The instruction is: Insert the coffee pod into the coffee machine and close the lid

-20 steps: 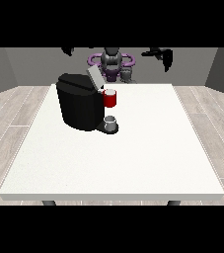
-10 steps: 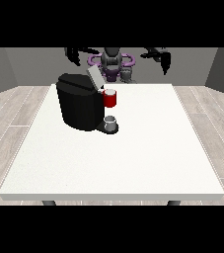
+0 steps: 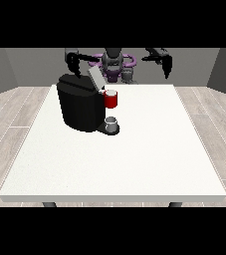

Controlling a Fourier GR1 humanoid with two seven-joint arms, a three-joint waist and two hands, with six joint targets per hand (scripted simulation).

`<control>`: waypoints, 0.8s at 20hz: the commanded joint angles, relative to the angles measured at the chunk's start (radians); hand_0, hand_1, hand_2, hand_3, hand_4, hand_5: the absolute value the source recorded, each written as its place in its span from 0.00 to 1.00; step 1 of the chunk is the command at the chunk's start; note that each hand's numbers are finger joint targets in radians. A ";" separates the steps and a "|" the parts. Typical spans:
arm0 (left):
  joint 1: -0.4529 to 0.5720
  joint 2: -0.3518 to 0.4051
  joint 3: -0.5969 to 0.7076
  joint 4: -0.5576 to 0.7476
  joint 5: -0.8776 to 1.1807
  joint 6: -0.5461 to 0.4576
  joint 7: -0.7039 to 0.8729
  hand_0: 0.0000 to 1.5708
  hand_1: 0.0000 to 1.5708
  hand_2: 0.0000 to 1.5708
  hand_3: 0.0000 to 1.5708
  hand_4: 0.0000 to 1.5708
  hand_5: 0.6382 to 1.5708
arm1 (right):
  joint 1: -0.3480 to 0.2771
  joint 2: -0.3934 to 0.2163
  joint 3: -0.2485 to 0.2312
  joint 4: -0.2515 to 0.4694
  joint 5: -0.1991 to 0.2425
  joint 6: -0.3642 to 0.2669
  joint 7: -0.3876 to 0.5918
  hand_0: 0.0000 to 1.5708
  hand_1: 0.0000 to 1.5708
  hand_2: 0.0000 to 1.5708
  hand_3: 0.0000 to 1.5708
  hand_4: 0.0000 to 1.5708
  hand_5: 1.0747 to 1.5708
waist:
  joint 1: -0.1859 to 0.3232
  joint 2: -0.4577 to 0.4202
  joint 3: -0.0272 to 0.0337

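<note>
A black coffee machine (image 3: 79, 105) stands on the white table (image 3: 134, 149) at the left of the middle. Its grey lid (image 3: 95, 77) is tilted up and open. A red brew head (image 3: 111, 99) sticks out at its right side, with a small grey cup (image 3: 112, 123) on the drip tray below. I cannot make out a coffee pod. The hand at the view's left (image 3: 74, 62) hangs above the back of the machine, fingers pointing down. The hand at the view's right (image 3: 167, 63) hovers over the table's far right edge, fingers also pointing down, holding nothing.
The robot's torso (image 3: 115, 63) stands behind the table's far edge. Grey plank floor surrounds the table.
Both hands have come down from their raised, outstretched poses. The one at the view's left has moved closer to the machine's back; the lid stays open.
</note>
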State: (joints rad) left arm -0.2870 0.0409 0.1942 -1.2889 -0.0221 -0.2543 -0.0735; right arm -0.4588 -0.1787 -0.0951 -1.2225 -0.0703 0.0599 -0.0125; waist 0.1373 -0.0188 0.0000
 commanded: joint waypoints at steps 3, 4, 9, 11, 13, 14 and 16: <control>-0.003 0.032 0.009 -0.045 0.014 0.045 0.003 0.00 0.00 0.00 0.00 0.00 1.00 | -0.068 0.015 0.023 0.056 0.038 0.000 -0.016 0.00 0.00 0.00 0.00 0.00 1.00 | -0.036 0.044 0.0000; 0.069 0.029 -0.001 -0.059 0.032 0.005 -0.022 0.00 0.00 0.00 0.00 0.00 1.00 | -0.021 0.055 0.053 0.056 0.068 -0.031 -0.042 0.00 0.00 0.00 0.00 0.00 1.00 | -0.023 0.023 0.0000; 0.032 0.024 -0.022 -0.105 0.037 0.043 0.011 0.00 0.00 0.00 0.00 0.00 1.00 | -0.127 0.003 0.012 0.137 0.067 0.011 -0.063 0.00 0.00 0.00 0.00 0.00 1.00 | -0.007 0.072 0.0001; 0.046 0.052 -0.003 -0.124 0.082 0.014 0.055 0.00 0.00 0.00 0.00 0.08 1.00 | -0.135 0.007 0.005 0.147 0.057 0.015 -0.026 0.00 0.00 0.00 0.00 0.00 1.00 | -0.010 0.051 0.0001; 0.021 0.026 -0.021 -0.064 0.009 0.080 -0.038 0.00 0.00 0.00 0.00 0.00 1.00 | -0.188 0.010 0.009 0.138 0.062 0.010 -0.027 0.00 0.00 0.00 0.00 0.00 1.00 | -0.031 0.104 0.0000; 0.038 0.022 -0.049 -0.095 0.000 0.065 -0.051 0.00 0.00 0.00 0.00 0.00 1.00 | -0.200 0.009 -0.014 0.169 0.067 -0.017 -0.077 0.00 0.00 0.00 0.00 0.03 1.00 | -0.002 0.119 0.0001; 0.014 0.058 -0.009 -0.131 0.058 0.061 0.076 0.00 0.00 0.00 0.00 0.00 1.00 | -0.147 0.013 0.014 0.177 0.073 0.025 -0.079 0.00 0.00 0.00 0.00 0.00 1.00 | -0.017 0.071 0.0002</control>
State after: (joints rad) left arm -0.2550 0.0745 0.1729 -1.3968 0.0155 -0.2005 -0.0492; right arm -0.6004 -0.1691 -0.0886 -1.0905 -0.0052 0.0622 -0.0752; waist 0.1213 0.0470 -0.0045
